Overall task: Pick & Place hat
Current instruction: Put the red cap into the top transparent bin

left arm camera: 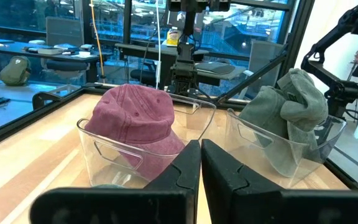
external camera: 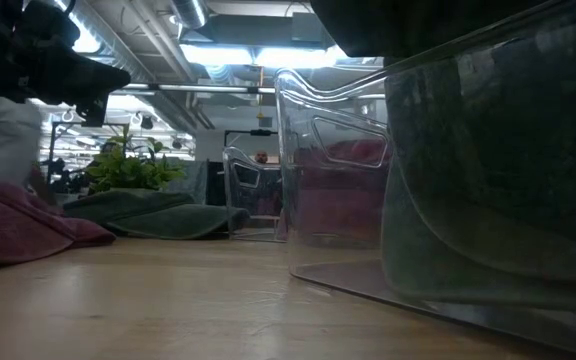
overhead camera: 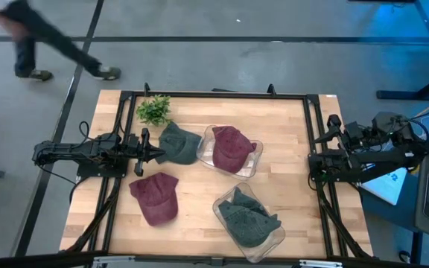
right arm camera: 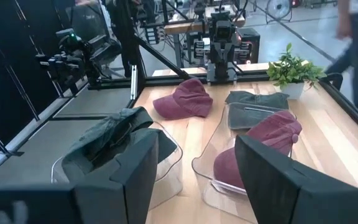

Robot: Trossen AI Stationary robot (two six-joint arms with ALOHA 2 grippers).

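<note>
Maroon and green hats are scattered over the wooden table (overhead camera: 199,216): one maroon hat sits in a clear bin (overhead camera: 250,170) near the middle, a green one fills a second bin (overhead camera: 274,240) at about five o'clock, and two lie loose. The loose green hat (overhead camera: 179,144) lies at about ten o'clock from centre, the loose maroon hat (overhead camera: 155,198) at about eight. The left gripper (overhead camera: 159,154) hangs by the green hat's near edge, its fingers pressed together and, as far as I can tell, holding nothing. The right gripper (overhead camera: 313,158) waits at three o'clock, fingers spread.

I'd judge the green hat is the next pick. To do it well, the left fingers must part first, then come down over a thick fold or the brim rather than flat cloth, and lift clear of the bin rims before carrying it across.
</note>
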